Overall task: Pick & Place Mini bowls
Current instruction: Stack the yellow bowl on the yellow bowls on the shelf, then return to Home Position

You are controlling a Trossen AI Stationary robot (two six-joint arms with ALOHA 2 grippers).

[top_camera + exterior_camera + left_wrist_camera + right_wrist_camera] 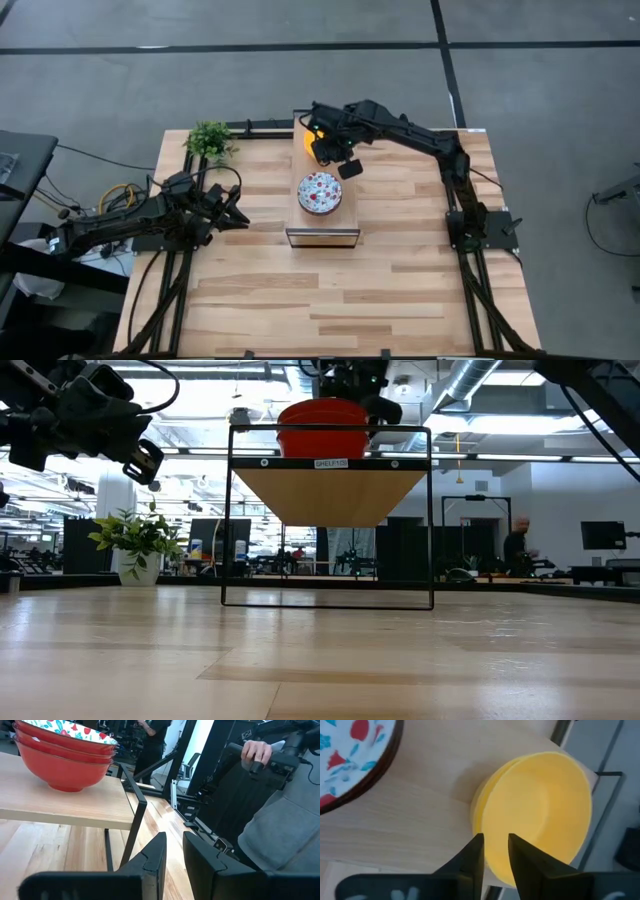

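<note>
A stack of yellow mini bowls (540,805) sits at the far end of a raised wooden shelf (322,237). A stack of mini bowls, red outside and floral inside (319,193) (62,755), stands in the shelf's middle. My right gripper (495,845) hangs over the yellow stack (313,135), pointing steeply down and slightly open. One finger is over the top bowl's inside, the other at its outer wall. My left gripper (174,842) waits level and open at the table's left (235,212), left of the shelf and holding nothing. My right gripper comes from above with its fingers on either side of the top yellow bowl's rim (487,827), at the side facing the floral stack. I cannot tell whether either finger touches the rim. The bowl rests nested on the stack.
The shelf stands on a black wire frame (330,600) above the tabletop. A small green potted plant (209,140) sits at the far left corner. The left wrist view shows a person's hand (257,750) and grey sleeve on a handle beyond the table's edge.
</note>
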